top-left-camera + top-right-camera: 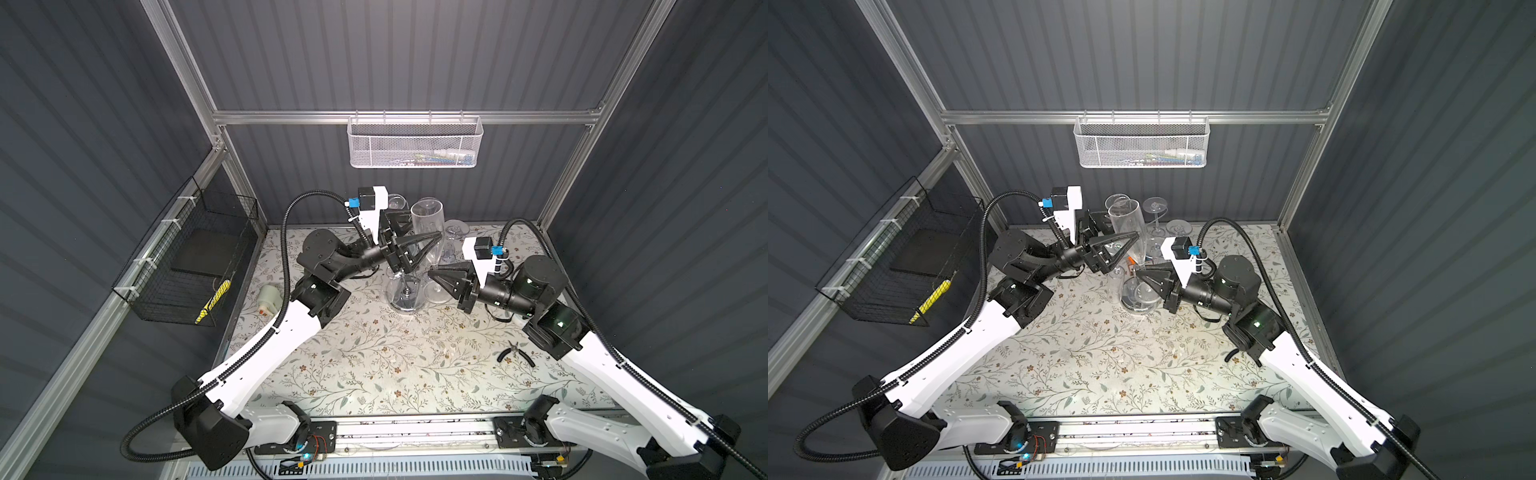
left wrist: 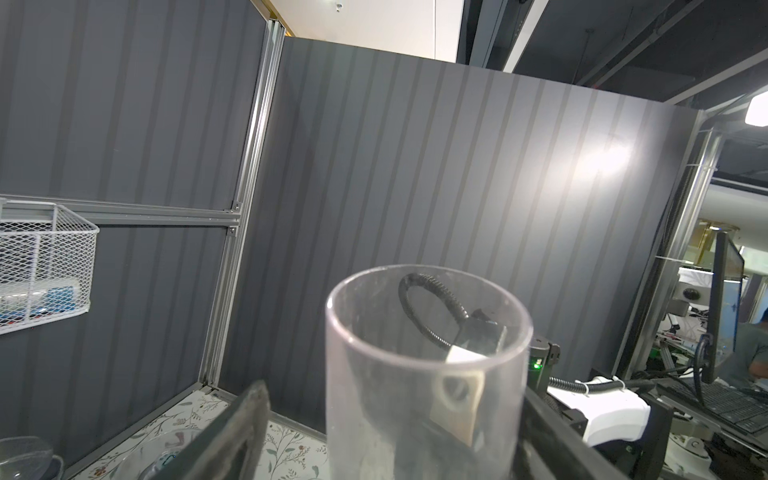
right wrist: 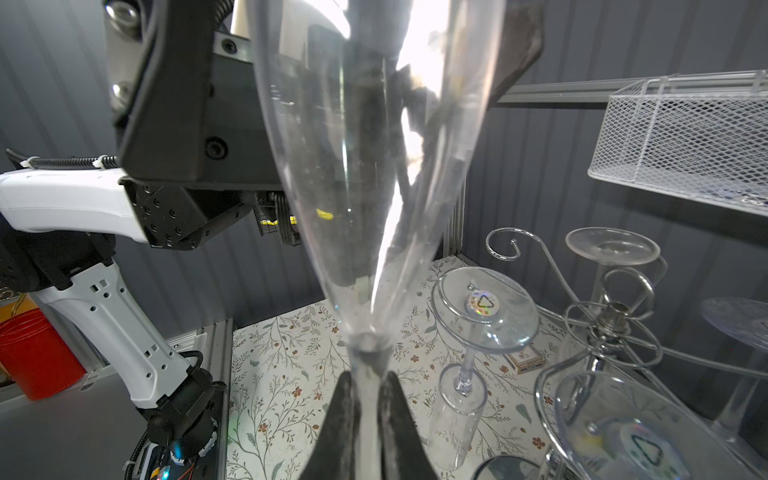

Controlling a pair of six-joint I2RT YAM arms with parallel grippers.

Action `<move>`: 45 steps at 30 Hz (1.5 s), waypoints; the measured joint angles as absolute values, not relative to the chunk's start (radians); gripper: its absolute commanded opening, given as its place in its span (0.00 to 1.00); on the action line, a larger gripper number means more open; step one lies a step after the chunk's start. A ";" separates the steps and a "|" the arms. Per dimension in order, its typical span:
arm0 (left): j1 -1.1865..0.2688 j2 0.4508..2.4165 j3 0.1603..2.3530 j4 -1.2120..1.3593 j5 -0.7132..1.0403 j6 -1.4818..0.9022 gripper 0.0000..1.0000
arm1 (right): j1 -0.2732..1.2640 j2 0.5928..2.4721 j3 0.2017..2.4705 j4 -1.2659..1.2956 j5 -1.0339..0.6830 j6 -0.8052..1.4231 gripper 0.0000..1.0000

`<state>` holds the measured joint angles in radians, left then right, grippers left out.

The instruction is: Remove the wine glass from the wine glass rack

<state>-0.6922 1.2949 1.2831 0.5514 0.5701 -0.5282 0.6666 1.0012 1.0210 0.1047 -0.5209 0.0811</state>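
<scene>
A clear flute wine glass (image 1: 428, 224) (image 1: 1127, 224) stands upright with its bowl up, just in front of the wine glass rack. My right gripper (image 1: 430, 274) (image 3: 368, 399) is shut on the stem below the bowl (image 3: 374, 166). My left gripper (image 1: 428, 227) (image 2: 399, 415) is open around the upper bowl (image 2: 424, 374). One finger (image 2: 245, 424) stands clear of the glass; the other (image 2: 552, 428) lies close against it. The chrome wine glass rack (image 3: 615, 316) (image 1: 405, 305) carries other glasses (image 3: 484, 307) hanging upside down.
A white mesh basket (image 1: 413, 143) hangs on the back rail and a black wire basket (image 1: 187, 257) on the left wall. Pliers (image 1: 513, 353) lie at the right, a small white bottle (image 1: 270, 297) at the left, and a small box (image 3: 525, 359) near the rack.
</scene>
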 measured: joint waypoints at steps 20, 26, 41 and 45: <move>-0.692 1.303 1.281 0.585 0.580 -0.587 0.72 | 0.696 1.019 1.021 0.126 -0.496 0.094 0.00; -0.692 1.303 1.277 0.585 0.582 -0.588 0.66 | 0.704 1.030 1.021 0.126 -0.496 0.097 0.00; -0.695 1.302 1.267 0.550 0.587 -0.557 0.47 | 0.711 1.034 1.021 0.104 -0.471 0.096 0.00; -0.698 1.300 1.267 0.535 0.580 -0.553 0.46 | 0.712 1.034 1.021 0.099 -0.465 0.097 0.13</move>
